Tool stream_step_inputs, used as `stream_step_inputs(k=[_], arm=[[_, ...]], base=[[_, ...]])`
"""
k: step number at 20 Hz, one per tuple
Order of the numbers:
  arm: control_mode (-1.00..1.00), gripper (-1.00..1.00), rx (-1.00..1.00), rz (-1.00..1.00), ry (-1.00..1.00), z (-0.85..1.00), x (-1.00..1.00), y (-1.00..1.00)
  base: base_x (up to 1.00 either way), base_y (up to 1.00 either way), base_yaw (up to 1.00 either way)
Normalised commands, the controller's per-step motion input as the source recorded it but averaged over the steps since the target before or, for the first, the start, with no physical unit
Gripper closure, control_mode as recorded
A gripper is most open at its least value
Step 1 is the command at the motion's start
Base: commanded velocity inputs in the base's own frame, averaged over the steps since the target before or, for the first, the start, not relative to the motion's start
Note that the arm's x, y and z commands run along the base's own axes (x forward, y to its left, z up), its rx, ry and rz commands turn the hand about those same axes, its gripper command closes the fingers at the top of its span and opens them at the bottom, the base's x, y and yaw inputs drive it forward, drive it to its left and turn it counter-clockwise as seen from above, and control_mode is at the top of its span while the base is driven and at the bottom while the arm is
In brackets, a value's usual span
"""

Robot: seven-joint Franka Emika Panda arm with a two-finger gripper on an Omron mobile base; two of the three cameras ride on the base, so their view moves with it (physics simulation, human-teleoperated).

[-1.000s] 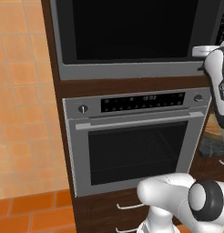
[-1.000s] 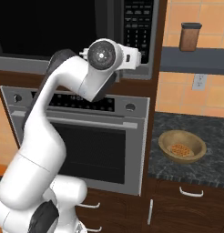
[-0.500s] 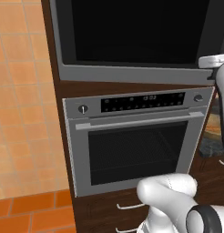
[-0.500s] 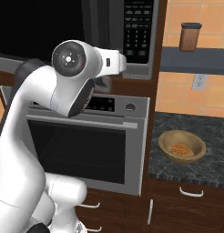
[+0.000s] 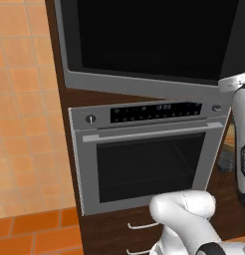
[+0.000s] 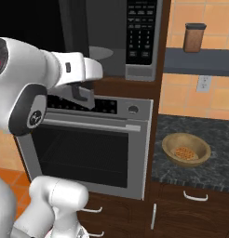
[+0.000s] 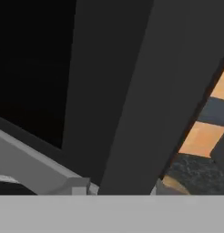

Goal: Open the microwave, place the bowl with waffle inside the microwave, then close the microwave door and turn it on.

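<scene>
The microwave (image 6: pixel 135 69) stands with its door (image 6: pixel 32 23) swung partway out to the left, so the grey cavity and its round turntable (image 6: pixel 100 52) show. In the left base view the door's dark glass (image 5: pixel 144 35) and grey lower rim fill the top. My gripper (image 6: pixel 84 96) hangs by the lower corner of the door's free edge; its dark fingers are too unclear to read as open or shut. The hand view looks along the door's dark edge (image 7: pixel 132 91). On the counter to the right, the tan bowl (image 6: pixel 200 149) holds the waffle (image 6: pixel 184 152).
A steel oven (image 6: pixel 88 148) with a bar handle sits directly under the microwave. A brown jar (image 6: pixel 194 37) stands on the shelf at the upper right. The dark speckled counter (image 6: pixel 214 135) lies right of the oven, with drawers below it.
The microwave door has swung further open to the left, baring the cavity. My arm and hand have moved left with it.
</scene>
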Motion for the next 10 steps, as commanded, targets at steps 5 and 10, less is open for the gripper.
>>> stream_step_inputs(k=[5,10], arm=[[-1.0,1.0,-0.21,-0.18,0.01,0.08,-0.83,0.6],[-1.0,1.0,-0.16,-0.16,-0.01,0.02,-0.84,0.44]], base=[[0.0,0.0,0.0],[0.0,0.0,0.0]])
